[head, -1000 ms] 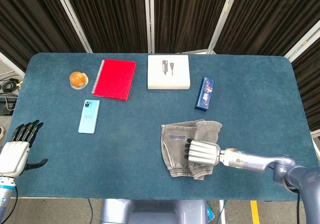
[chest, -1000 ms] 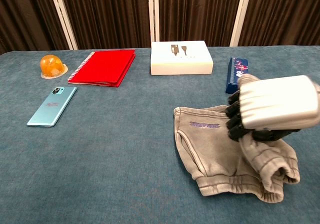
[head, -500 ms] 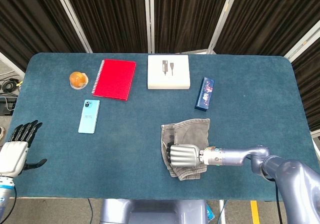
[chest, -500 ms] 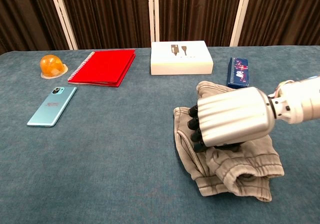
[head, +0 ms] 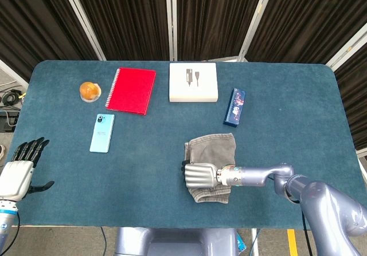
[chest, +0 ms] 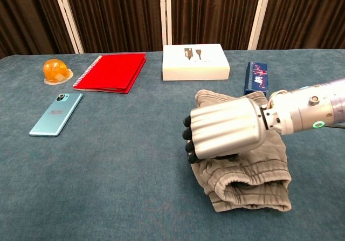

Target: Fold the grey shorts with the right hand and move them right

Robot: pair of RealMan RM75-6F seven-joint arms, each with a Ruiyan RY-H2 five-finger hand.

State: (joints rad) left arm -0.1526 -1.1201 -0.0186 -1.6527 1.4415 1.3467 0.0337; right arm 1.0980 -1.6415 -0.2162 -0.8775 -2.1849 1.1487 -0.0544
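Two layers of grey shorts [chest: 245, 168] lie folded under right hand [chest: 223, 128].

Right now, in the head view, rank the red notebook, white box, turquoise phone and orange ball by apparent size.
1. White box and red notebook: too alike in area to rank.
2. Turquoise phone.
3. Orange ball, smallest.

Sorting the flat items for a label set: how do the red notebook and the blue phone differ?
The red notebook is larger and spiral-bound along its left edge; the blue phone is small, slim and smooth, with a camera at its far end. The notebook lies farther back. Both lie flat on the table, untouched.
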